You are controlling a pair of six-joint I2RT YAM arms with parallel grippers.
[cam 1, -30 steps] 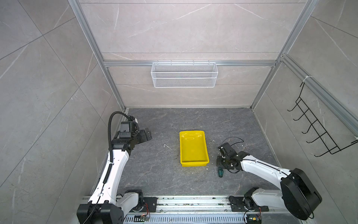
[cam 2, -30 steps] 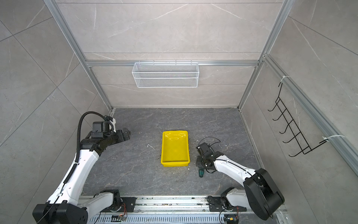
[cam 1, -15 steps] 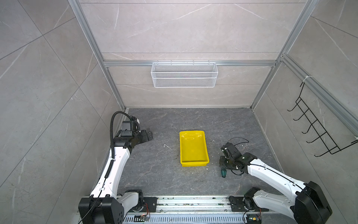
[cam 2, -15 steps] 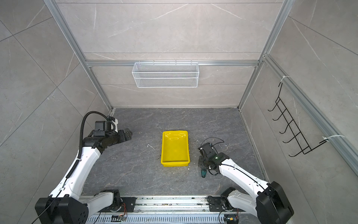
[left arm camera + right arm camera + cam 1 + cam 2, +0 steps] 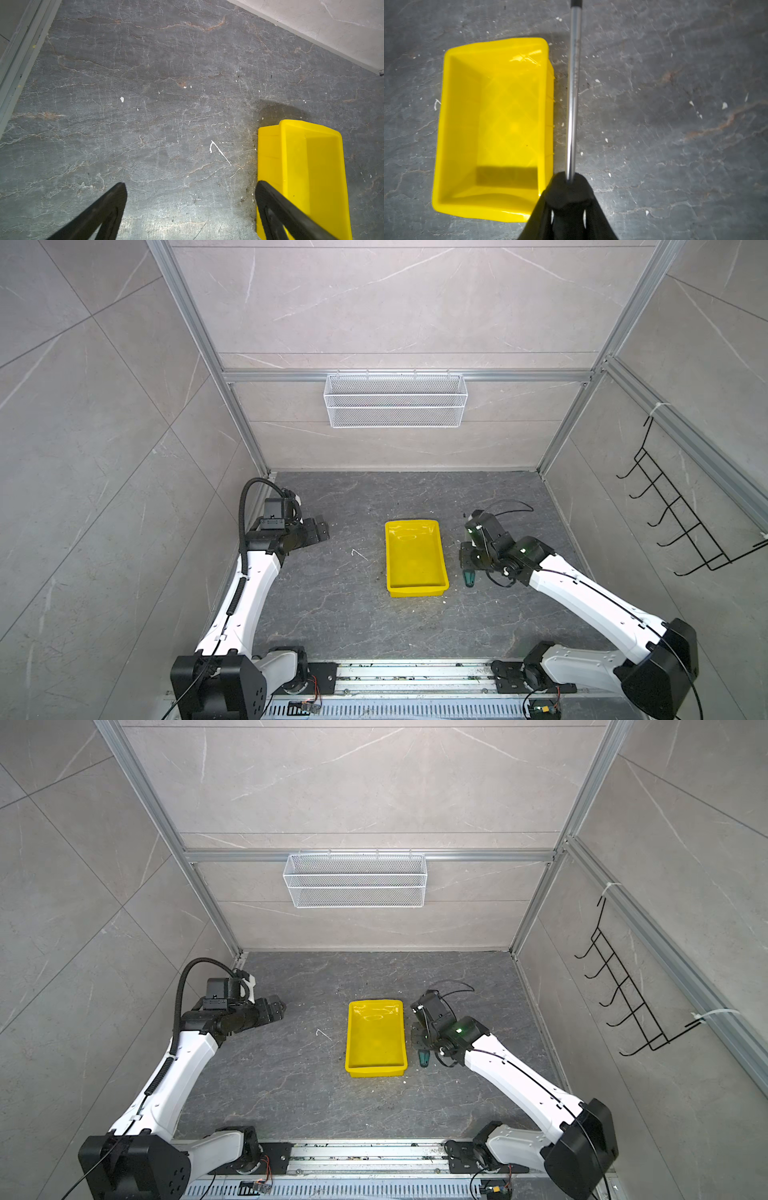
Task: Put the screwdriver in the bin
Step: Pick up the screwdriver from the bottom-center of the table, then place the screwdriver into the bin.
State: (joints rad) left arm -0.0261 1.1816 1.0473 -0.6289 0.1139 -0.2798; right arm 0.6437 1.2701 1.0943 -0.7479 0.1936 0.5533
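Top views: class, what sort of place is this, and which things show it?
Probably a robot test cell: bare tiled walls framed in aluminium rails, two white arms on a base rail, and a yellow bin on the floor.

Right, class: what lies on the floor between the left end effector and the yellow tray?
Between the left end effector and the yellow tray, only bare grey floor with one thin white hooked mark, clearest in the left wrist view.
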